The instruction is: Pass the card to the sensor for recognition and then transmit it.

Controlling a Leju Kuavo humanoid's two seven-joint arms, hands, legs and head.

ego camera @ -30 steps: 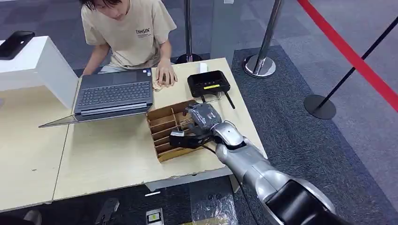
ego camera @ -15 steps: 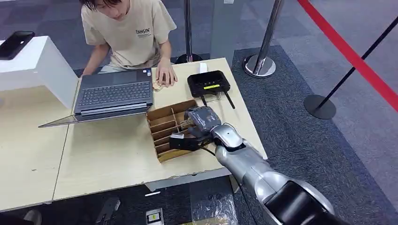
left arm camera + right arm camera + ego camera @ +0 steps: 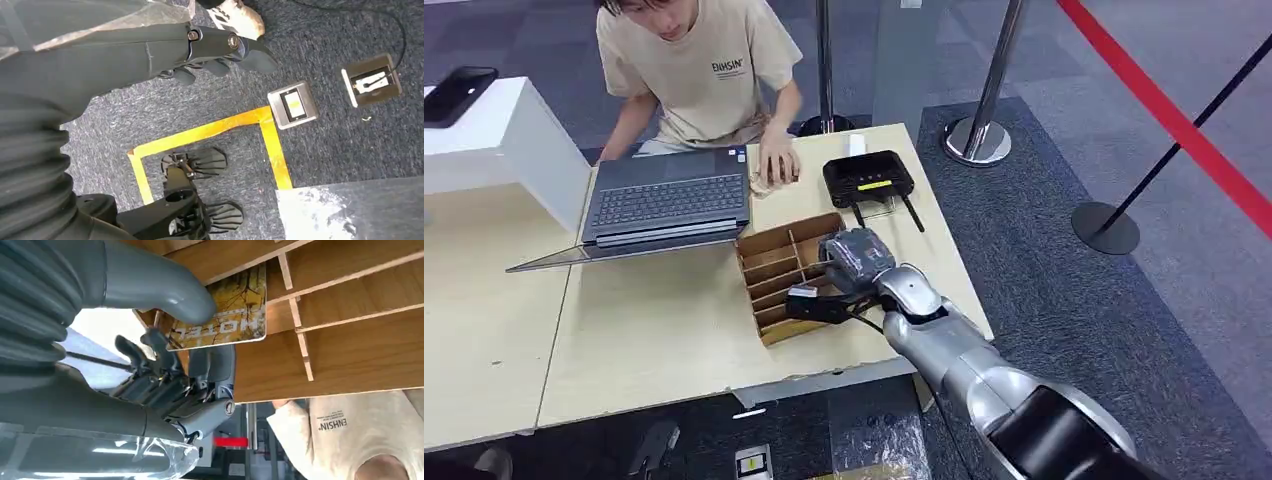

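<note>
A yellow card (image 3: 225,315) printed "HOTEL" stands in a slot of the slotted wooden card box (image 3: 769,255), (image 3: 350,350) on the table. My right hand (image 3: 852,262) reaches over the box and pinches the card, with the thumb (image 3: 150,285) pressed on its face and a dark finger (image 3: 212,365) behind it. The black sensor unit (image 3: 868,178) with a yellow label lies just beyond the box, toward the far table edge. My left hand (image 3: 220,50) hangs beside my body above the carpet, holding nothing, its fingers loosely apart.
A person sits at the far side with one hand (image 3: 776,160) resting near an open laptop (image 3: 667,200). A white stand (image 3: 504,140) carries a black phone (image 3: 459,93) at the left. Stanchion bases (image 3: 977,140) and a red barrier tape (image 3: 1164,110) stand at the right.
My right hand has sunk slightly lower over the card box and shifted a little toward me. The person has leaned a touch to the left.
</note>
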